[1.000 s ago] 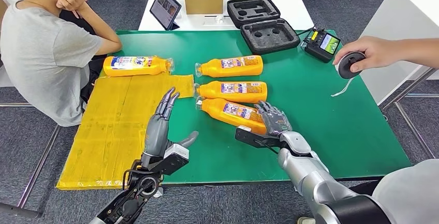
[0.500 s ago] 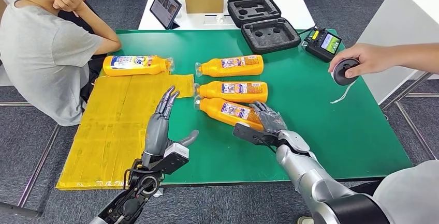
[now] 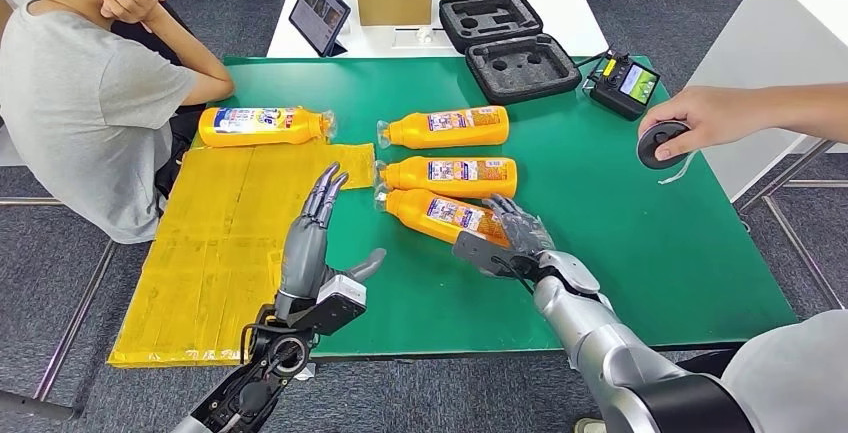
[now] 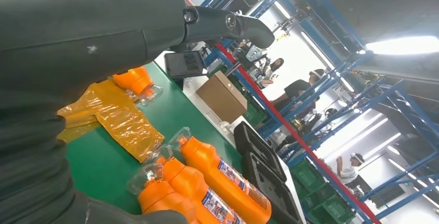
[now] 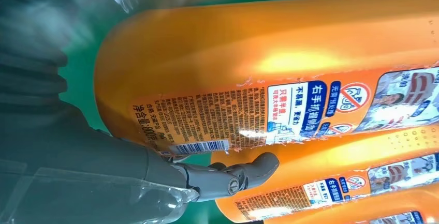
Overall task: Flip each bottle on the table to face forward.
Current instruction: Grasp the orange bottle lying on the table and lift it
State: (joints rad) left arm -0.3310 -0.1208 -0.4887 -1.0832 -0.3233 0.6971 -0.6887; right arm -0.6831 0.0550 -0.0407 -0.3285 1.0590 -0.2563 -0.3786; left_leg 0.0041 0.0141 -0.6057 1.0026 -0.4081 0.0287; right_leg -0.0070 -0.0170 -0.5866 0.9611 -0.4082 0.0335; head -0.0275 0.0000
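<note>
Four orange bottles lie on the green table, and the nearest bottle is the one in play. The right hand rests at its base end, fingers spread over the bottle's far end and touching it, with no closed grip visible; the right wrist view shows a finger lying against the printed label side with its barcode. Over the last second this hand has slid a little inward along the table and the bottle has shifted slightly with it, its cap end edging toward the middle bottle. That reads as the roll just starting, not done. The left hand hovers open, fingers straight and together, well off to the side of the cap, over the edge of the yellow sheet, unchanged. Beyond the right hand lies the middle bottle, just beside the nearest one, then the far bottle. Farther left of the left hand sits the fourth bottle. A person's hand holds a tape roll, lowered slightly.
</note>
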